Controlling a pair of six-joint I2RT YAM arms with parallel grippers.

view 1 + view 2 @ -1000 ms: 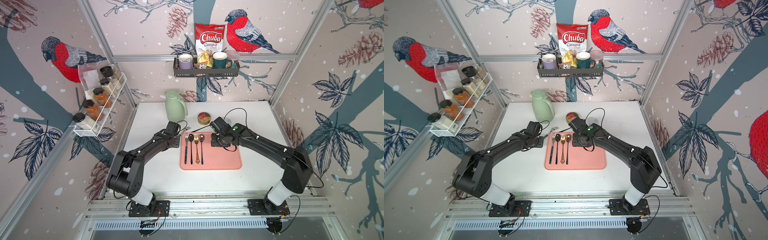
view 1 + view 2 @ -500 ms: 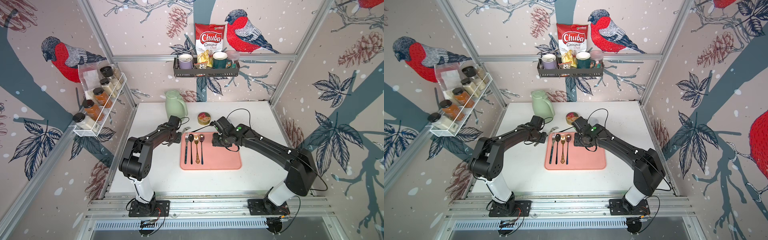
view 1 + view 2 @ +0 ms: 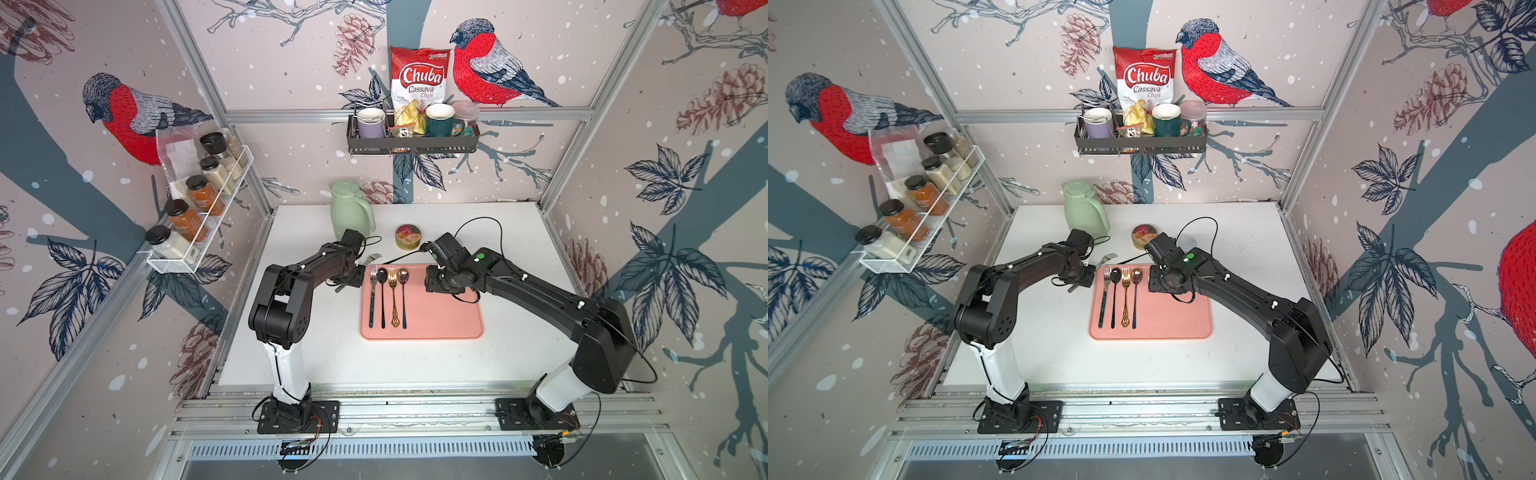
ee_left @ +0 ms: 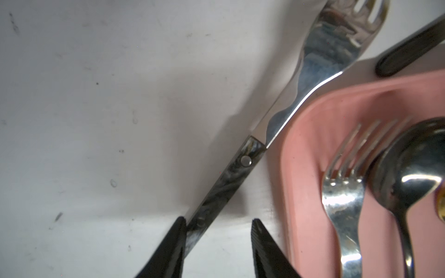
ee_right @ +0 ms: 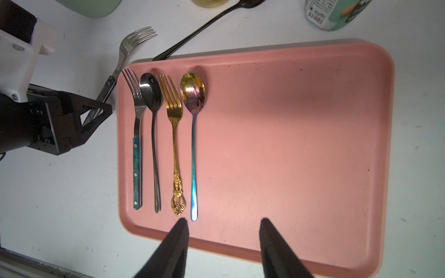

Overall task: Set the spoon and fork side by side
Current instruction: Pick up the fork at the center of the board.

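A silver fork (image 3: pixel 374 257) with a dark marbled handle lies slanted on the white table at the pink tray's (image 3: pixel 440 307) far left corner. My left gripper (image 4: pixel 218 221) is open, low over the table, and the fork's handle (image 4: pixel 224 185) runs between its fingers against one fingertip (image 4: pixel 179 228). A black spoon (image 3: pixel 405 258) lies on the table behind the tray. On the tray lie a teal-handled fork (image 5: pixel 137 144), a dark spoon (image 5: pixel 154 134), a gold fork (image 5: pixel 174 134) and an iridescent spoon (image 5: pixel 193 144), parallel. My right gripper (image 5: pixel 224 222) hangs open above the tray, holding nothing.
A green jug (image 3: pixel 351 208) and a round tin (image 3: pixel 408 237) stand behind the tray. A green can (image 5: pixel 337 14) shows at the edge of the right wrist view. A spice rack (image 3: pixel 199 216) and a shelf (image 3: pixel 411 141) hang on the walls.
My left arm's elbow has swung up and toward the back while its gripper stayed at the fork's handle. The right gripper has hardly moved. The cutlery lies where it was.
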